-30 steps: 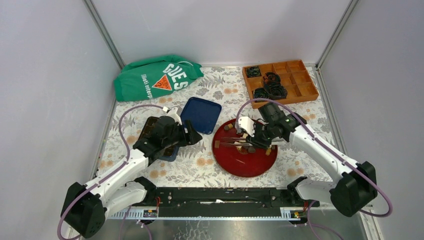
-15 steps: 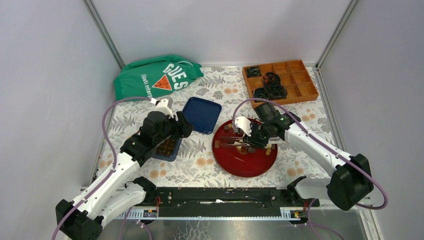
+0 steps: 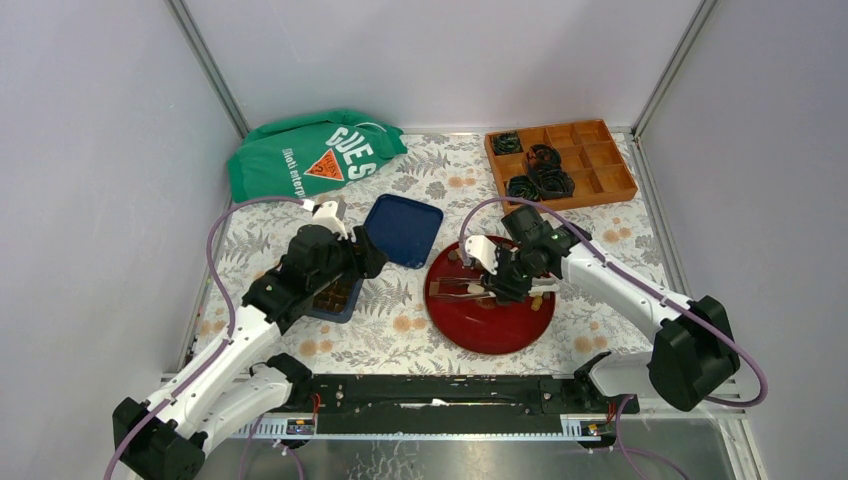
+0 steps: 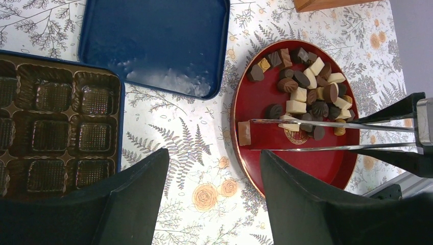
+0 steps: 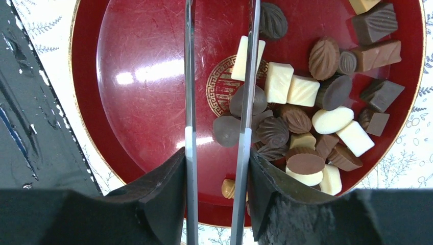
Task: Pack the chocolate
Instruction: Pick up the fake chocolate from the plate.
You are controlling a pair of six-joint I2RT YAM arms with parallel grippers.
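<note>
The chocolate (image 4: pixel 306 97) is a heap of dark, mid-brown and cream pieces on the right half of the red plate (image 3: pixel 490 342); the right wrist view shows the chocolate (image 5: pixel 301 122) beside the gold emblem. My right gripper (image 5: pixel 217 155) is shut on metal tongs (image 5: pixel 190 102) whose two arms reach across the plate. Their tips stand apart, by a lone brown piece (image 4: pixel 244 132) at the plate's left rim. My left gripper (image 4: pixel 213 153) hangs open and empty over the tablecloth, between the plate and the brown moulded box (image 4: pixel 51 127). The cells in view are empty.
The blue lid (image 3: pixel 402 228) lies behind the box (image 3: pixel 335 298). A green bag (image 3: pixel 315 155) sits at the back left. An orange compartment tray (image 3: pixel 600 160) with black coiled cables (image 3: pixel 545 175) stands at the back right. Grey walls close in both sides.
My left arm rose a little, then held still. The right gripper edged left over the plate and the tongs' arms spread wider.
</note>
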